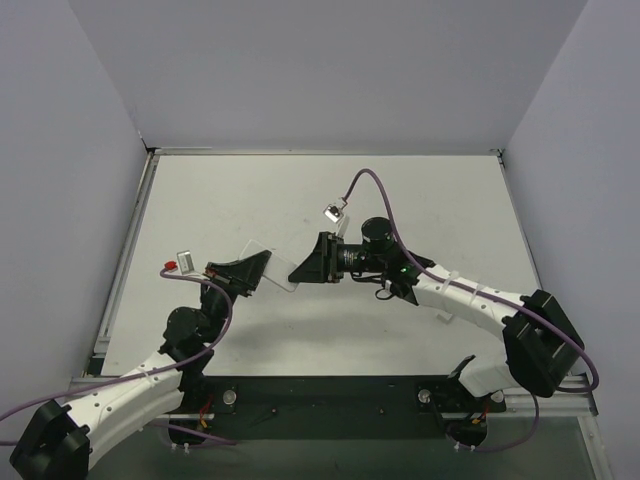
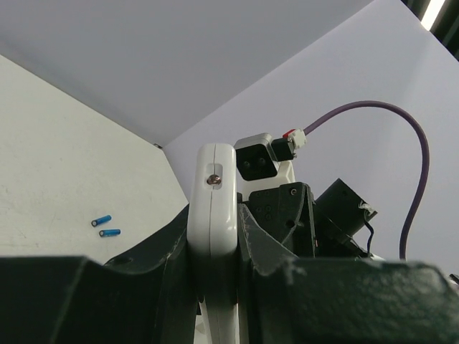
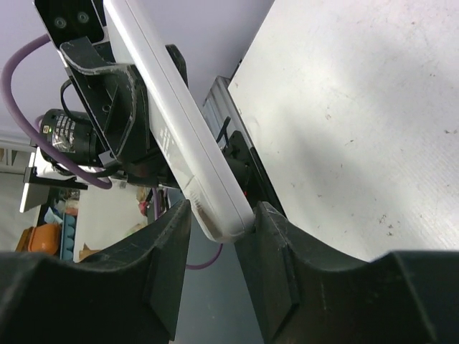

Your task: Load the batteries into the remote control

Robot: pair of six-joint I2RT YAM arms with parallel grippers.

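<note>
1. Where the two arms meet over the middle of the bench (image 1: 430,200), the left tool (image 1: 250,270) is clenched on the remote control (image 1: 280,273). It holds the slim white bar up off the surface.
2. In the left wrist view, the left tool (image 2: 215,240) has one dark finger (image 2: 168,244) pressed against each long side of the remote control (image 2: 217,208). The bar stands on edge and rises out of the grip, its rounded end pointing away. A small round metal dot (image 2: 213,180) sits in a recess near that end.
3. The right tool (image 1: 303,268) comes in from the opposite side and straddles the other end of the bar.
4. In the right wrist view, the right tool (image 3: 222,229) has a finger (image 3: 168,247) just beside each side of the remote control (image 3: 179,136). I cannot tell whether they press on it or stand released. From there the bar runs diagonally away towards the left arm's dark fingers.
5. Beyond the left tool, two bright blue batteries (image 2: 110,232) lie on the bench (image 2: 57,165). They are close together and almost parallel, well apart from the remote control and not loaded in it.
6. Farther off, a purple cable (image 1: 368,173) arcs up from the right wrist.
7. Plain grey walls (image 1: 320,70) close the bench at the back and on both sides.
</note>
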